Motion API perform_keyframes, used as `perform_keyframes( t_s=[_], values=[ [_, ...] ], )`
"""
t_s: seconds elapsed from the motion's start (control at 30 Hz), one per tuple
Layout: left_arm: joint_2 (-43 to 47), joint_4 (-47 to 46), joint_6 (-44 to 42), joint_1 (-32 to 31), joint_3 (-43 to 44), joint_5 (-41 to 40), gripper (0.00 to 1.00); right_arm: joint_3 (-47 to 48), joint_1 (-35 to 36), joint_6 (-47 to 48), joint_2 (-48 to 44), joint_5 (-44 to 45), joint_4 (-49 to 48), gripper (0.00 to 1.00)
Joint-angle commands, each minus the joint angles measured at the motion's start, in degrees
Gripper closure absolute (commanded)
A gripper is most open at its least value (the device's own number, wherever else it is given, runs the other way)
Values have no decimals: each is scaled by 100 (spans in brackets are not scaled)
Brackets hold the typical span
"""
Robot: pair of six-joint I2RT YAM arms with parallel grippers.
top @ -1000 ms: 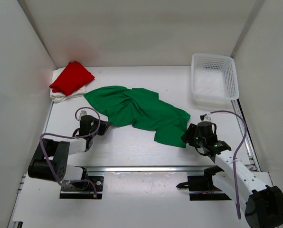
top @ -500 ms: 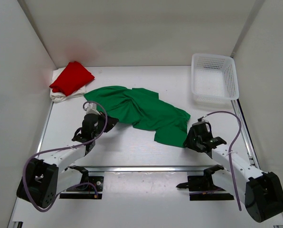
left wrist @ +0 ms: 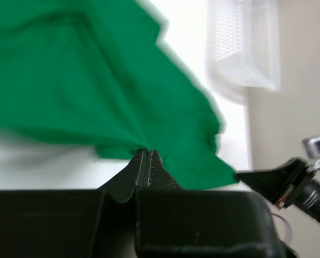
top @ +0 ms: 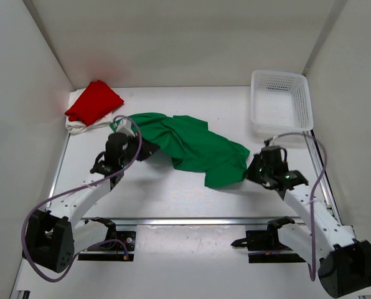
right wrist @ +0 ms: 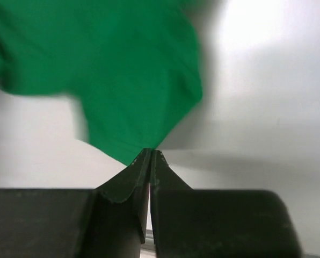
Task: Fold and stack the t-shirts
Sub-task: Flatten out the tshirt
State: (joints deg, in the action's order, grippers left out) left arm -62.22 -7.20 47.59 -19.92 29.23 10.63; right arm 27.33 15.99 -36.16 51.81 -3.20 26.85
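The green t-shirt (top: 192, 146) lies crumpled across the middle of the table. My left gripper (top: 149, 148) is shut on its near left edge; in the left wrist view the jaws pinch the green cloth (left wrist: 95, 80) at the left gripper (left wrist: 147, 151). My right gripper (top: 251, 169) is shut on the shirt's near right corner, seen as the green cloth (right wrist: 122, 70) caught at the right gripper (right wrist: 150, 151). The red t-shirt (top: 93, 103) sits folded on the white t-shirt (top: 79, 126) in the far left corner.
A white mesh basket (top: 280, 103) stands at the far right, also seen as the basket (left wrist: 240, 48) in the left wrist view. White walls enclose the table on three sides. The right arm (left wrist: 294, 183) shows at the left wrist view's right edge.
The right gripper closed on the green shirt's near right corner and lifted it slightly. The left arm reached farther from its base, carrying the shirt's left edge with it.
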Motion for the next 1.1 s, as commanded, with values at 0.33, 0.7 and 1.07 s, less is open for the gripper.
perform_keyframes(
  t_s=[0.33, 0.7, 1.07],
  values=[
    [-467, 1835, -260, 2596, 5512, 2900, 100, 8869, 1300, 2033, 1514, 2658, 2719, 100],
    [-1292, 1941, -390, 2715, 5840, 2041, 100, 10397, -922, 2420, 3982, -524, 2271, 100],
    [-3797, 1634, -243, 2212, 6699, 1555, 100, 11925, -1581, 1956, 6578, -1525, 1236, 100]
  ],
)
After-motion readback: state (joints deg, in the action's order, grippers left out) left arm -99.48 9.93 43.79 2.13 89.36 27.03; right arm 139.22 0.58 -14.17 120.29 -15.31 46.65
